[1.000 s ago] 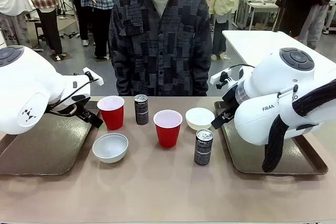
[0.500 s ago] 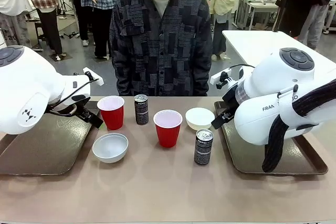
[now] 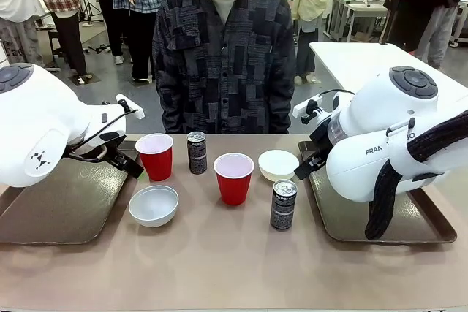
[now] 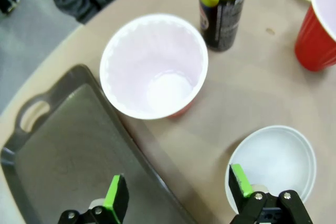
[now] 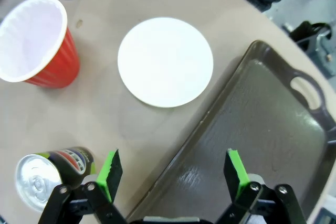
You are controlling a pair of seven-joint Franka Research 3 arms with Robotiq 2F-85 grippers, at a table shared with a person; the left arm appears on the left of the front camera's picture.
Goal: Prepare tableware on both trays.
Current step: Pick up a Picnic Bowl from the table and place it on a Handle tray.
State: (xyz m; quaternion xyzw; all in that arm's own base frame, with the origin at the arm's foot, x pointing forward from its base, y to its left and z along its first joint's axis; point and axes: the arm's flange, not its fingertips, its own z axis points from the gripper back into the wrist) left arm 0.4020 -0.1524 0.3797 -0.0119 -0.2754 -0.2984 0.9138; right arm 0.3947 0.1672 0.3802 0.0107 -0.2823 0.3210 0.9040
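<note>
My left gripper is open and hovers over the inner rim of the left tray, with a red cup just ahead and a white bowl under one finger. A black can stands beyond that cup. My right gripper is open above the inner edge of the right tray. Ahead of it lies the second white bowl, with the other red cup and can to its side. All of the tableware stands on the table between the trays.
A person in a dark patterned shirt stands at the far side of the table, no hands showing. The tan table has free room along its near edge. Both trays are bare inside.
</note>
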